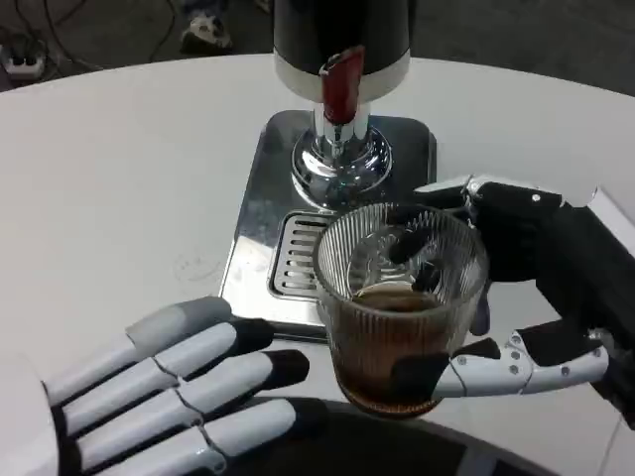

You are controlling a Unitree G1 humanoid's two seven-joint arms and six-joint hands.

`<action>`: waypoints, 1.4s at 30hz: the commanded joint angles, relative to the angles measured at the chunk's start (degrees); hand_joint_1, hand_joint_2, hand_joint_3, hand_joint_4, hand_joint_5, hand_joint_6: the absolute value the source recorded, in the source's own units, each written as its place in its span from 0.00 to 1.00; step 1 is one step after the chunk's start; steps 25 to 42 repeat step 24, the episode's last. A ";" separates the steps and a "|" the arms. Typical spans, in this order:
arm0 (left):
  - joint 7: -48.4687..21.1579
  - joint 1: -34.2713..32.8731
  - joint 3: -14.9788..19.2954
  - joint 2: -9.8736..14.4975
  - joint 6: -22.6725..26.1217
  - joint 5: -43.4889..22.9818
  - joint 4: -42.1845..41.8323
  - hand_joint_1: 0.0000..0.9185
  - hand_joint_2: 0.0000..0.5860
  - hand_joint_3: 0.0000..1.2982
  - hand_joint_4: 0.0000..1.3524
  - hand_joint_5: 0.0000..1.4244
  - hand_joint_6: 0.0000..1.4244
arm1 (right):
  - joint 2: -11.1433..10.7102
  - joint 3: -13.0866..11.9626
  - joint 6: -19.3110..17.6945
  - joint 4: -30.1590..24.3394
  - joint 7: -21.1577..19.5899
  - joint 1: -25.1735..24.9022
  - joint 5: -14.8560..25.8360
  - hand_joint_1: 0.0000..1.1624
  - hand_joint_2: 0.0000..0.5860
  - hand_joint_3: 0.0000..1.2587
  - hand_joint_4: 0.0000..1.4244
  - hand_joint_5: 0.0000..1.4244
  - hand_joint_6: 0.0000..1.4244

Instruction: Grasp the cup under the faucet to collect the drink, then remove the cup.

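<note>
At the lower middle of the frame, the robot's right hand holds the ribbed clear glass cup of brown drink, already away from the red-handled silver faucet, so setting it down looks next, while the left hand is held open in the air, fingers side by side.

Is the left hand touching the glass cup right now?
Apart. In the head view the left hand is held open in the air with table showing between its fingertips and the cup.
</note>
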 commanded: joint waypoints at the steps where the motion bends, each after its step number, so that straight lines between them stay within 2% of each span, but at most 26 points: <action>1: -0.13 1.33 1.45 0.65 -1.06 -0.08 -0.50 0.00 0.26 0.10 0.00 0.01 0.00 | -0.74 -0.90 0.65 -2.75 0.39 0.19 2.12 0.79 0.10 0.70 0.63 0.76 0.80; 16: 0.04 1.99 2.38 1.01 -0.53 -0.53 -0.02 0.00 0.25 0.10 0.00 0.00 0.00 | -1.69 -0.59 2.22 -3.37 0.23 -0.22 2.50 0.78 0.11 0.70 0.63 0.77 0.80; 42: -0.16 2.76 2.31 0.99 -1.77 -0.27 0.28 0.00 0.24 0.10 0.00 0.00 0.00 | -1.86 -0.84 2.25 -3.52 0.25 -0.18 2.66 0.78 0.11 0.70 0.63 0.77 0.80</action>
